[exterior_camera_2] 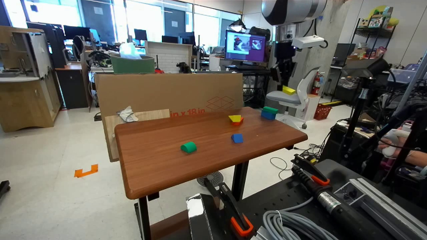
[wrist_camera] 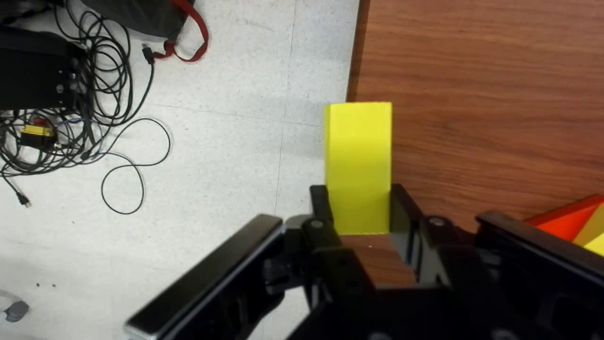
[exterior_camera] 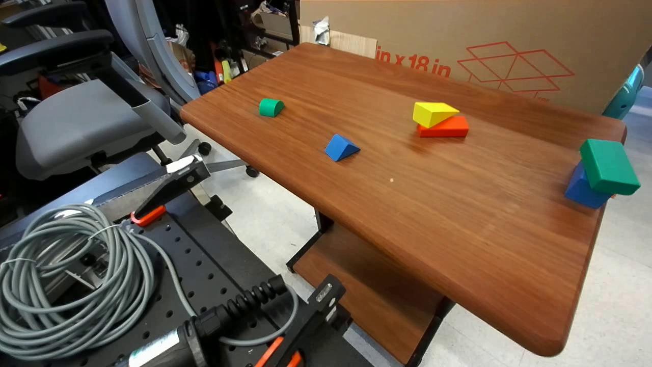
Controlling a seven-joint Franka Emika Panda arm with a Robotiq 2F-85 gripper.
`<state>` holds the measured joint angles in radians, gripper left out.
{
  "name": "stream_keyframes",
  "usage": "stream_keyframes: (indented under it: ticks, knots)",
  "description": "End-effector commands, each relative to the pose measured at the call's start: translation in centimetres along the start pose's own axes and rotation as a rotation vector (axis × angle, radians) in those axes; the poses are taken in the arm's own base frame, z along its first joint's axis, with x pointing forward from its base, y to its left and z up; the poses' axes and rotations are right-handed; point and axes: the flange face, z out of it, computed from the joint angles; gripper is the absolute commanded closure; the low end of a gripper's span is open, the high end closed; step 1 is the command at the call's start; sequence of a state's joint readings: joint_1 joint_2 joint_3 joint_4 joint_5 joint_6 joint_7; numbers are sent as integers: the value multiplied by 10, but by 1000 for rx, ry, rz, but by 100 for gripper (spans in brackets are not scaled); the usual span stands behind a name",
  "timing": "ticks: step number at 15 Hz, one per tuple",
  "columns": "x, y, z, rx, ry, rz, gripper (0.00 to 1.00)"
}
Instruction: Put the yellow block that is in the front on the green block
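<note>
Clasping one yellow block (wrist_camera: pixel 358 160) in the gripper (wrist_camera: pixel 361 203) (cut off below) — apart from the green block (exterior_camera: pixel 609 165). Beneath that — one part-hidden blue block (exterior_camera: pixel 583 188); well apart, one blue wedge (exterior_camera: pixel 340 148).

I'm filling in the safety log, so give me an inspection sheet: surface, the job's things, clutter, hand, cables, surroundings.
Surface: wood-toned table with a small pale speck.
Job's things: yellow block held up by the hand, apart from the green block, which sits askew on a blue block near the table's edge.
Clutter: green half-round piece, blue triangular piece, yellow wedge atop a red-orange piece.
Hand: closed on the yellow block's sides.
Cables: gray cable coiled on a black perforated bench; black cables tangled on the floor.
Surroundings: cardboard behind the table, gray chair nearby, part of a person's arm at an exterior view's edge.
</note>
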<state>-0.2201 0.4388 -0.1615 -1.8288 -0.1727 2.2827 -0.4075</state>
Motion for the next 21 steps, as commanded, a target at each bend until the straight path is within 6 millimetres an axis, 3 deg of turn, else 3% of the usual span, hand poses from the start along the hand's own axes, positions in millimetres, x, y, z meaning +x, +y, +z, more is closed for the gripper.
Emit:
stream_keyframes:
  ticks: [1,9,21]
  knots:
    - [20,8,9,4,-40,-12,92]
    - [50,-1,32,6,-68,-44,92]
    - [73,-12,67,13,-121,-88,92]
